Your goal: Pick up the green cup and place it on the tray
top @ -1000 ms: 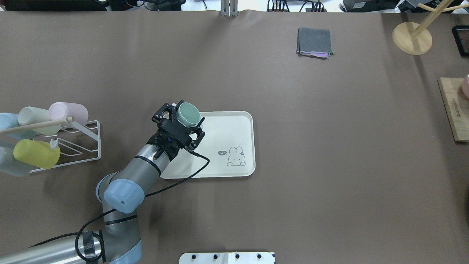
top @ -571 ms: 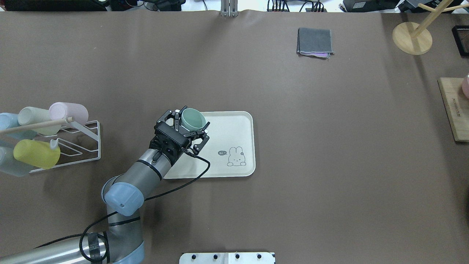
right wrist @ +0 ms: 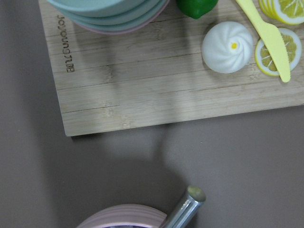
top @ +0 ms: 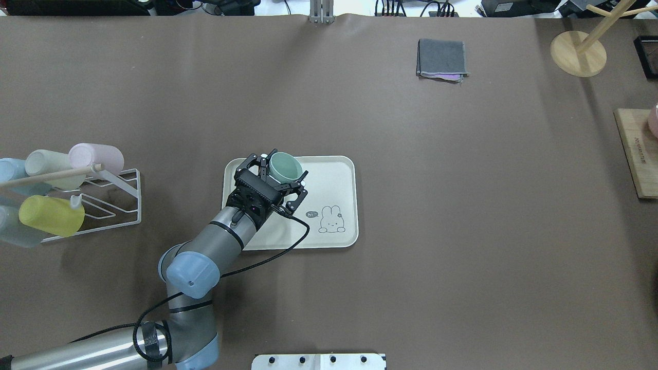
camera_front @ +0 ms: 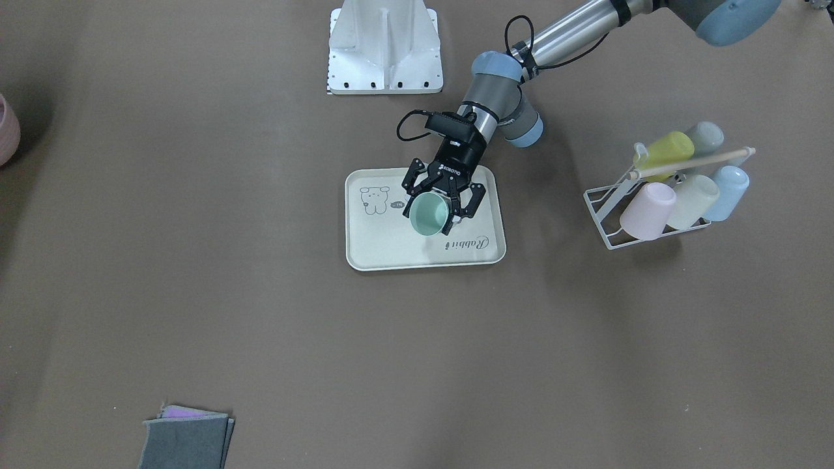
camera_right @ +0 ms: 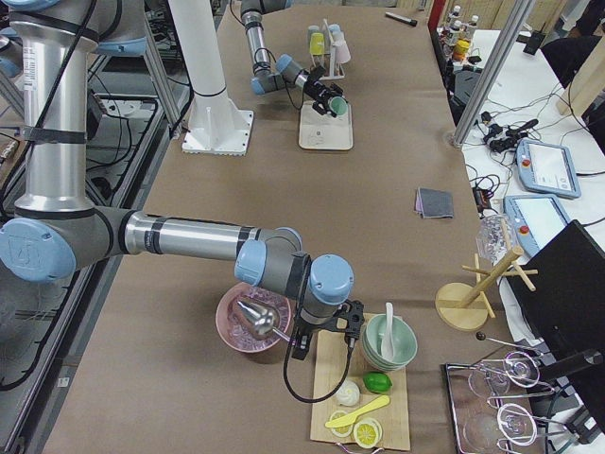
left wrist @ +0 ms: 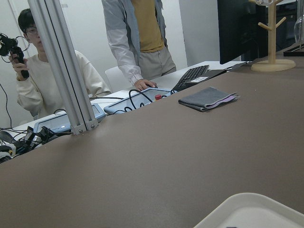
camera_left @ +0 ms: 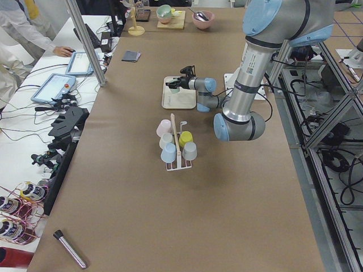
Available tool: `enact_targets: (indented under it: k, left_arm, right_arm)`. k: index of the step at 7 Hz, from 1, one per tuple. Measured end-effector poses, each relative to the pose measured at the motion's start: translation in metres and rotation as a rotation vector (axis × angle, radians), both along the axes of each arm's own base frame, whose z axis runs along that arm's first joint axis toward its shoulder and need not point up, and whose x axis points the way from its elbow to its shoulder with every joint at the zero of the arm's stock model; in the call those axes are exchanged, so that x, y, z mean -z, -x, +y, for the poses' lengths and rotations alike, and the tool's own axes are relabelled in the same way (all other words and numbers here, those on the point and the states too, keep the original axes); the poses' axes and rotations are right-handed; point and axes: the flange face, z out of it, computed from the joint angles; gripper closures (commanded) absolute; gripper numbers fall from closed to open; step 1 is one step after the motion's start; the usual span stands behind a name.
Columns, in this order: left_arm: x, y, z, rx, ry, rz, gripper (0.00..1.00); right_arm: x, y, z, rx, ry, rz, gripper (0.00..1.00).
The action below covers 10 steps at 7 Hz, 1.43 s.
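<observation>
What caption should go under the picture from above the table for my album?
The robot's left gripper holds the green cup over the cream tray; a cup rack stands nearby.

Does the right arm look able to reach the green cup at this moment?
Probably not. The right gripper hangs by the wooden board at the table's far end, a long way from the tray, and there the left gripper is shut around the green cup.
</observation>
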Motion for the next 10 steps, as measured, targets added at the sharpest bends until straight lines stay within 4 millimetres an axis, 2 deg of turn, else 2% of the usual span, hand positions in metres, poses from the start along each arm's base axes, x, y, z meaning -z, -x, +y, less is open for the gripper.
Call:
enact_targets:
  k: [4, 10]
  left_arm:
    - [-0.002, -0.013, 0.004, -0.012, 0.004, -0.011, 0.13]
    - [0.001, -0.014, 0.007, -0.017, 0.003, 0.008, 0.12]
  right_arm:
    - [0.001, -0.003, 0.0, -0.004, -0.004, 0.0, 0.0]
    - [0.001, -0.003, -0.001, -0.006, -0.005, 0.0, 0.0]
